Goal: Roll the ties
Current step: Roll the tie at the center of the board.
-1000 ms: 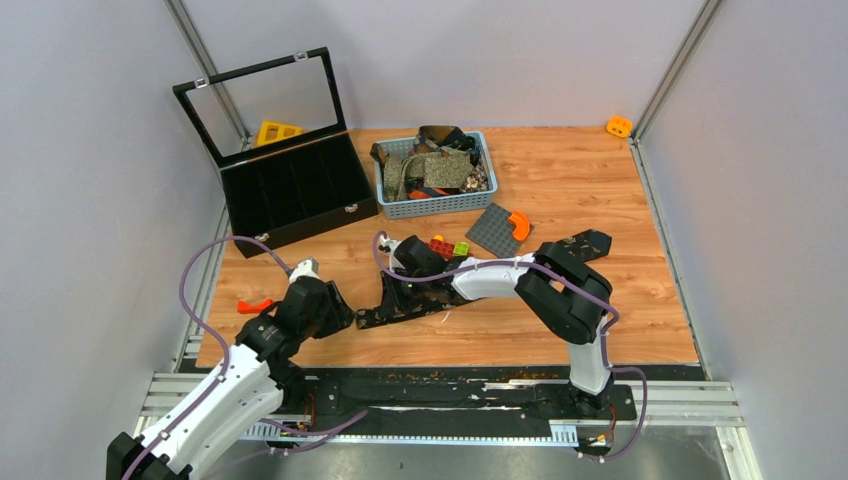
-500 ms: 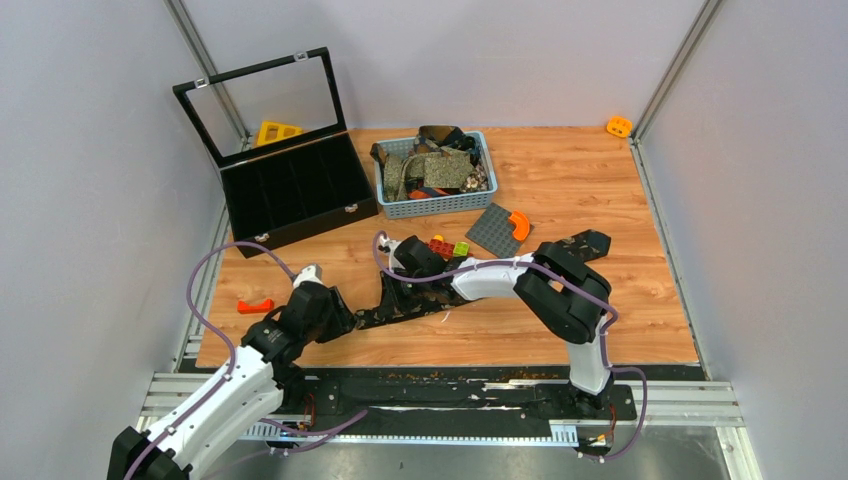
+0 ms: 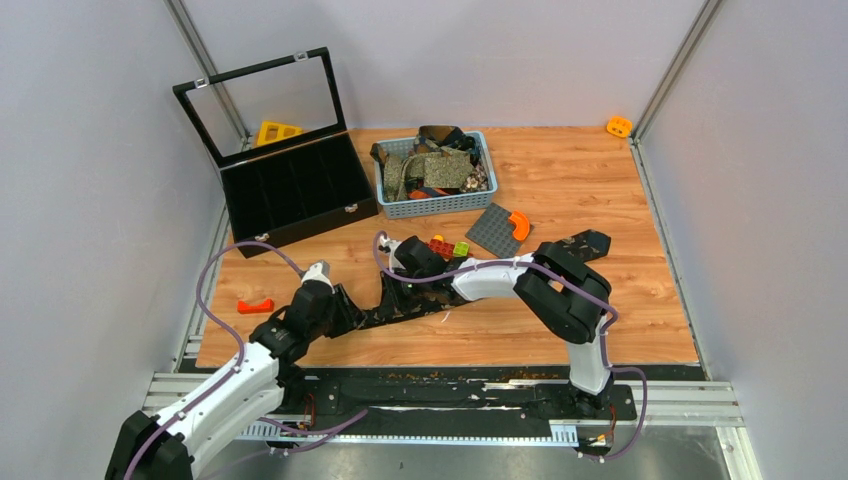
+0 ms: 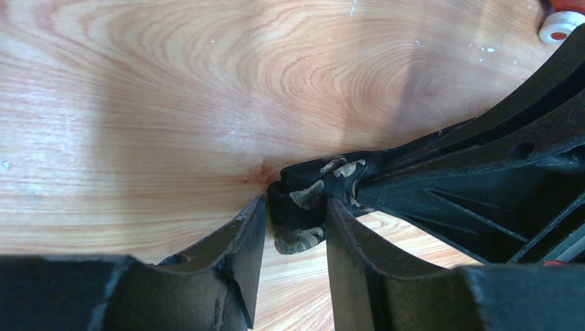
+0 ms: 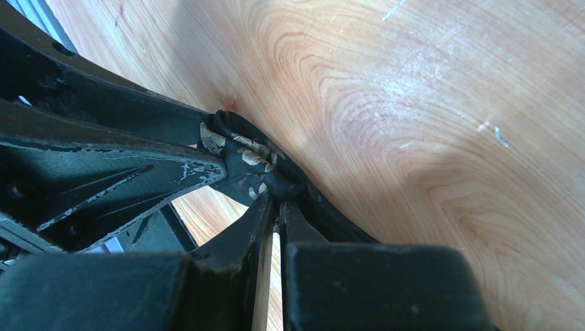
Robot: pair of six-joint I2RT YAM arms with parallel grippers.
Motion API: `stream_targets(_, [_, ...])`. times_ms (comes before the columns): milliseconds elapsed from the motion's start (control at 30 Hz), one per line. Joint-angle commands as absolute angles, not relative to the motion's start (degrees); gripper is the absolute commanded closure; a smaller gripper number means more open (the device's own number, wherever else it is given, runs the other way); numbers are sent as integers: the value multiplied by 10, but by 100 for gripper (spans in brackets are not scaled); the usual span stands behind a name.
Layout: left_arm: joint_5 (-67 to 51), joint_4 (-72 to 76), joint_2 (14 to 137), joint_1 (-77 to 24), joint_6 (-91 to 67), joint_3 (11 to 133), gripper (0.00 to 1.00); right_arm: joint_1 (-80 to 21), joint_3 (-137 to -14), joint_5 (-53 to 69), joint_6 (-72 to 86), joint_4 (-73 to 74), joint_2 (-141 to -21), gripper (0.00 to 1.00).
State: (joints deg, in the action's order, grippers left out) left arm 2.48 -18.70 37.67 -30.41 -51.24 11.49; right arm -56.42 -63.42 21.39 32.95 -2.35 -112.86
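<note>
Left fingers (image 4: 227,255) stand apart, one on each side of the rolled end of one black tie (image 4: 303,200) — whether they press it I cannot tell. Right fingers (image 5: 238,241), nearly together, pinch the same tie just beside the roll. Its tail runs along the bench (image 3: 600,180) toward 2 o'clock. At 12 o'clock sits one basket (image 3: 430,205) heaped with other ties (image 3: 440,168) — too tangled to count.
</note>
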Motion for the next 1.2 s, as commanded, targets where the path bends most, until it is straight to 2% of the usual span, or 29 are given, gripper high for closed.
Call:
stream_targets(0, [4, -149, 394, -306, -523, 88, 59, -568, -611, 196, 324, 12, -1152, 100])
stream_targets(100, [4, -136, 400, -306, -526, 77, 66, -568, -611, 197, 322, 12, -1153, 100])
stream_targets(300, [4, -123, 410, -306, -518, 79, 93, -568, -606, 201, 321, 8, -1145, 100])
stream_targets(400, [4, -130, 410, -306, -513, 87, 100, -568, -604, 201, 317, 9, -1135, 98])
stream_targets(500, [4, -138, 411, -306, -510, 94, 100, -568, -608, 198, 305, 18, -1122, 91])
stream_targets(633, [6, -153, 411, -306, -507, 104, 100, -567, -620, 183, 278, 45, -1095, 77])
stream_targets(833, [6, -167, 410, -306, -506, 116, 100, -566, -632, 155, 250, 78, -1036, 71])
stream_targets(933, [5, -169, 411, -306, -507, 119, 100, -566, -641, 167, 247, 70, -1017, 72])
stream_targets(1167, [6, -178, 411, -306, -508, 127, 100, -568, -658, 203, 266, 46, -1041, 91])
